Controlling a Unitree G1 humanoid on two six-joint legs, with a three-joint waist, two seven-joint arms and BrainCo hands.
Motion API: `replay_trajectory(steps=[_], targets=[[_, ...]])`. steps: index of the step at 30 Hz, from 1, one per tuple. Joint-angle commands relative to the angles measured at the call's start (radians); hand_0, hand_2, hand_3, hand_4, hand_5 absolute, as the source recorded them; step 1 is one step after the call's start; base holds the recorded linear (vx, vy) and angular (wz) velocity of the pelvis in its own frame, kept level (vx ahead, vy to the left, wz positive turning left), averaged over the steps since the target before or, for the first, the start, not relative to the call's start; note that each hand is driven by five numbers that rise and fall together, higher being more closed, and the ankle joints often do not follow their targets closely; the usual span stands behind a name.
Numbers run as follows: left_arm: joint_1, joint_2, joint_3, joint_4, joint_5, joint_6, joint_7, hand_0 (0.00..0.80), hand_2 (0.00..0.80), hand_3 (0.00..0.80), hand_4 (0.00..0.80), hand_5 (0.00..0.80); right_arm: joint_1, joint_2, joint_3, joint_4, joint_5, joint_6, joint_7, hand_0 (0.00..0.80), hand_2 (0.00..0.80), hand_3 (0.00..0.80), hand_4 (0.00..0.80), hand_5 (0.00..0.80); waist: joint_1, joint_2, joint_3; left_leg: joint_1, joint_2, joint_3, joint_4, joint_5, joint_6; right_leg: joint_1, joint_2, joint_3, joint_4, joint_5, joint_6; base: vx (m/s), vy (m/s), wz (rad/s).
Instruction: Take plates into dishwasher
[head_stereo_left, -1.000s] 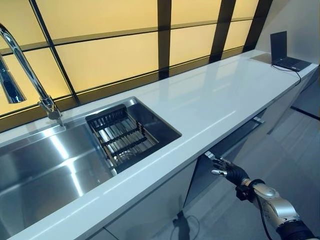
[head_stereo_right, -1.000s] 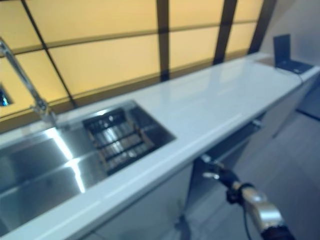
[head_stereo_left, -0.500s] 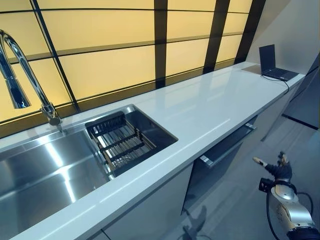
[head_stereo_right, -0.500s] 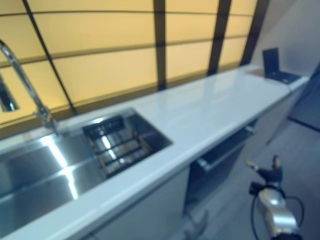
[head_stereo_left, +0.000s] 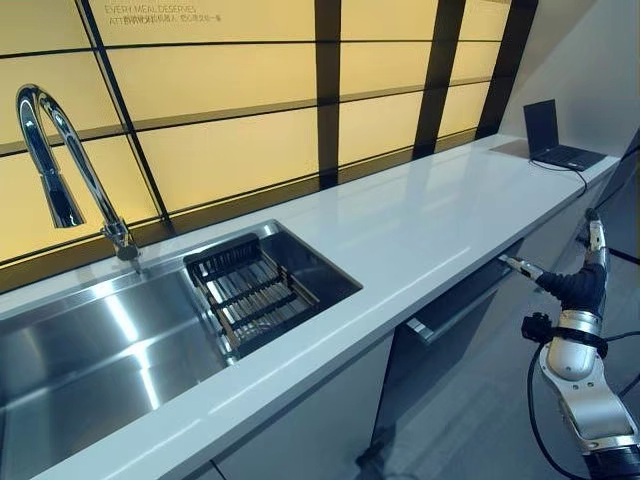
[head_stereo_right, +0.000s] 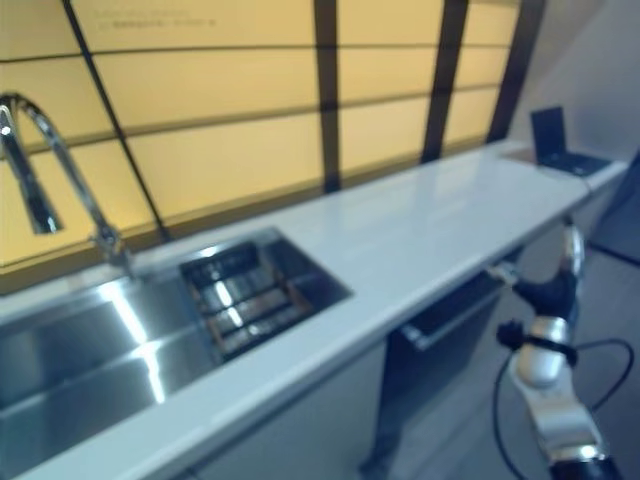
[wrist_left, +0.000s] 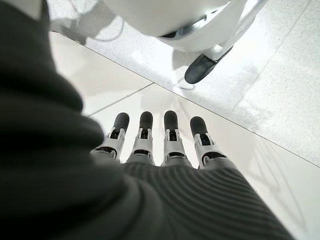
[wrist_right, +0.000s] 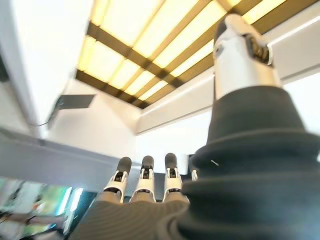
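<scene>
No plate shows in any view. The dishwasher door (head_stereo_left: 440, 340) sits under the white counter (head_stereo_left: 420, 215), slightly ajar at the top, with a long bar handle (head_stereo_left: 462, 300). My right hand (head_stereo_left: 572, 287) is raised to the right of the handle's end, open and empty, with its fingers (wrist_right: 145, 177) straight; it touches nothing. My left hand (wrist_left: 160, 145) shows only in the left wrist view, open and empty, with its fingers straight over the pale floor.
A steel sink (head_stereo_left: 90, 350) with a dark rack (head_stereo_left: 255, 290) and a tall faucet (head_stereo_left: 60, 165) is set in the counter's left part. A laptop (head_stereo_left: 560, 130) stands at the counter's far right end. Yellow window panels run behind.
My right hand has left the dishwasher door's edge, swung out to the right and risen to handle height. The camera has shifted a little.
</scene>
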Motion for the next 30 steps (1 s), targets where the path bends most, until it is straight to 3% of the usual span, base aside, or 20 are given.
replay_trajectory(steps=[1,11,13,17,19,22,24,25,30], targets=[[-0.040,0.016,0.010,0.060,-0.037,-0.012,0.020,0.000,0.000,0.000,0.000,0.000,-0.080,-0.058,0.011,-0.079,-0.057,-0.077,0.051,0.000,0.000,0.000,0.000,0.000,-0.003,-0.046,-0.036,-0.100,0.013,0.057,-0.001,0.039,0.008,0.141,0.018,0.022,0.082,-0.259,0.024,-0.039,-0.028,0.02],[-0.063,0.025,0.036,0.064,-0.081,0.011,0.038,0.000,0.000,0.000,0.000,0.000,-0.106,-0.071,0.101,-0.132,-0.059,-0.097,0.198,0.000,0.000,0.000,0.000,0.000,0.024,-0.041,-0.029,-0.113,0.021,0.026,0.018,0.051,0.000,0.137,0.020,0.007,0.143,-0.296,0.001,-0.054,-0.070,0.08],[-0.066,0.031,0.045,0.052,-0.098,0.006,0.048,0.000,0.000,0.000,0.000,0.000,-0.117,-0.065,0.128,-0.129,-0.053,-0.101,0.237,0.000,0.000,0.000,0.000,0.000,0.033,-0.033,-0.019,-0.122,0.026,0.015,0.019,0.073,-0.013,0.142,0.026,0.000,0.151,-0.299,-0.006,-0.042,-0.110,0.27],[-0.050,0.034,0.062,0.002,-0.119,-0.014,0.060,0.000,0.000,0.000,0.000,0.000,-0.139,-0.037,0.184,-0.109,-0.063,-0.112,0.270,0.000,0.000,0.000,0.000,0.000,0.057,-0.005,0.017,-0.165,0.035,-0.006,0.031,0.182,-0.047,0.165,0.049,-0.004,0.131,-0.286,-0.015,-0.073,-0.070,0.44],[-0.041,0.032,0.069,-0.005,-0.125,-0.020,0.063,0.000,0.000,0.000,0.000,0.000,-0.158,-0.026,0.209,-0.091,-0.064,-0.110,0.268,0.000,0.000,0.000,0.000,0.000,0.075,0.000,0.023,-0.175,0.022,-0.030,0.046,0.172,-0.041,0.167,0.044,-0.007,0.126,-0.286,-0.016,-0.082,-0.020,0.41],[-0.026,0.030,0.085,-0.014,-0.128,-0.018,0.065,0.000,0.000,0.000,0.000,0.000,-0.165,-0.011,0.230,-0.075,-0.061,-0.108,0.271,0.000,0.000,0.000,0.000,0.000,0.089,-0.001,0.022,-0.180,0.011,-0.029,0.105,0.141,-0.029,0.163,0.032,-0.024,0.123,-0.281,-0.018,-0.129,0.004,0.26],[-0.010,0.033,0.100,-0.017,-0.123,-0.016,0.061,0.000,0.000,0.000,0.000,0.000,-0.163,0.000,0.250,-0.059,-0.071,-0.110,0.261,0.000,0.000,0.000,0.000,0.000,0.100,-0.014,0.018,-0.171,-0.002,-0.018,0.171,0.080,-0.009,0.156,0.008,-0.057,0.114,-0.264,-0.016,-0.199,0.016,0.43],[0.004,0.032,0.114,-0.018,-0.114,-0.010,0.061,0.000,0.000,0.000,0.000,0.000,-0.165,0.003,0.266,-0.052,-0.078,-0.108,0.251,0.000,0.000,0.000,0.000,0.000,0.112,-0.033,0.014,-0.148,-0.020,-0.033,0.232,0.019,-0.008,0.159,-0.007,-0.068,0.096,-0.258,-0.008,-0.145,0.007,0.43],[0.038,0.022,0.153,0.010,-0.104,-0.036,0.069,0.000,0.000,0.000,0.000,0.000,-0.182,0.005,0.291,-0.017,-0.062,-0.097,0.238,0.000,0.000,0.000,0.000,0.000,0.140,-0.055,-0.002,-0.097,-0.036,-0.066,0.346,-0.035,-0.013,0.140,-0.023,-0.129,0.044,-0.204,0.001,-0.222,0.084,0.51]])
